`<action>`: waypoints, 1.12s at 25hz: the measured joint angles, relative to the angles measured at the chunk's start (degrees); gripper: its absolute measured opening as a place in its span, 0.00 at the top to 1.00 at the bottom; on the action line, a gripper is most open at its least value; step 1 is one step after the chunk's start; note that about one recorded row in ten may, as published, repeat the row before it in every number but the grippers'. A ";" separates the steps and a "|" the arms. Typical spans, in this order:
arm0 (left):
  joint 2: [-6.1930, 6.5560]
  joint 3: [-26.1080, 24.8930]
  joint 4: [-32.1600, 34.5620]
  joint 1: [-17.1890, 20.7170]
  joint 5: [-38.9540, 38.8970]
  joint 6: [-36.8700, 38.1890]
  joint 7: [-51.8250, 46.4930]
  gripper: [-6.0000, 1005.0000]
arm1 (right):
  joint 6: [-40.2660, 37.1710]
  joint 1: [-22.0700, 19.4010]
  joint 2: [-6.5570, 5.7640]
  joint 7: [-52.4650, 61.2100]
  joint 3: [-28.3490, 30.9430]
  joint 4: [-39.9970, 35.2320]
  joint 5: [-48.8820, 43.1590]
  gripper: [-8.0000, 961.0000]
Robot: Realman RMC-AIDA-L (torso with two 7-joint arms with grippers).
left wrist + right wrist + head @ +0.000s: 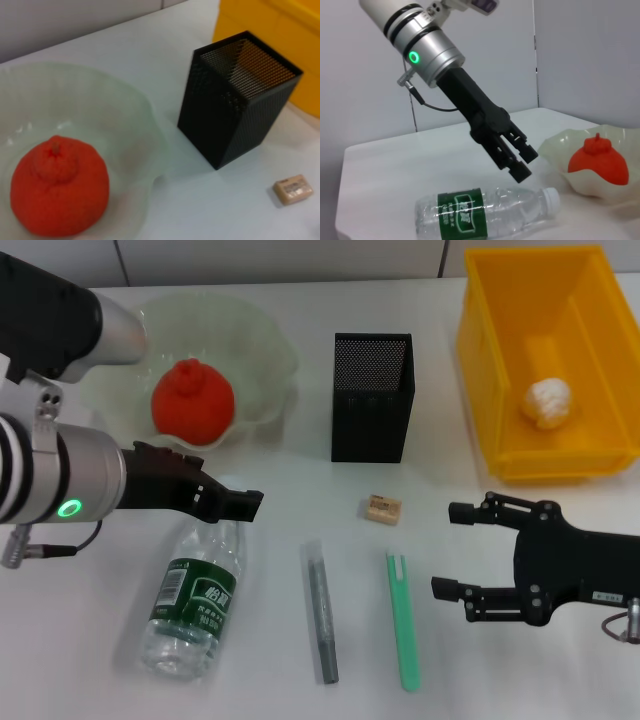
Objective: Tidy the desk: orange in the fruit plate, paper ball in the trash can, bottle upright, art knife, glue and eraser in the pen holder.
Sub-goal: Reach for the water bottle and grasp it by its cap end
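Orange (193, 401) plated, paper ball (546, 401) binned. Bottle (193, 599) left lying at counter's near-left corner under open left gripper (243, 502); right gripper (458, 550) open, empty.

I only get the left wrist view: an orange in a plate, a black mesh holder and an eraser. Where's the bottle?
Observer: The bottle lies on its side, with the left gripper above its cap end.
Operator: And the paper ball?
Observer: The paper ball is already in the yellow bin.
Operator: What's the other arm doing?
Observer: The right gripper hovers beside the green stick, jaws open.
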 joint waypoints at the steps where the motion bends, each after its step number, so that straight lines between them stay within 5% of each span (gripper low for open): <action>1: -0.03 1.33 -0.94 -0.56 1.18 -1.24 -2.23 0.17 | -0.01 0.08 -0.03 -0.64 -0.01 0.73 0.03 0.12; 28: -0.10 1.51 -21.13 -10.07 2.18 -9.03 -6.01 0.19 | 0.65 0.45 -0.26 -0.80 0.68 2.75 -0.29 0.12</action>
